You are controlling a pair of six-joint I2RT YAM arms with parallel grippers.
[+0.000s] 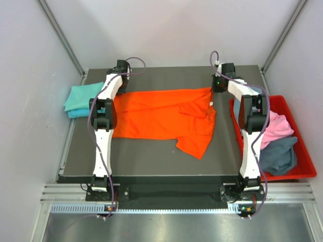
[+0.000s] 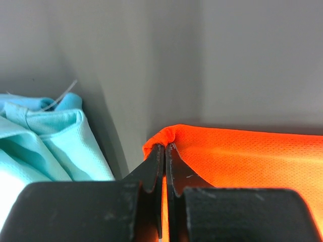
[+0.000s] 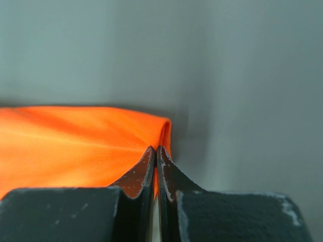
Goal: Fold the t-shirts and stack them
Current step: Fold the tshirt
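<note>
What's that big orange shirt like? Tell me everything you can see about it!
The orange t-shirt is bright, soft cloth with a fine mesh-like weave. It lies spread sideways across the dark table, mostly flat but wrinkled. Its right part is folded over, with a loose end pointing toward the near side. The left gripper is shut on its far left corner, and the right gripper is shut on its far right corner.
</note>
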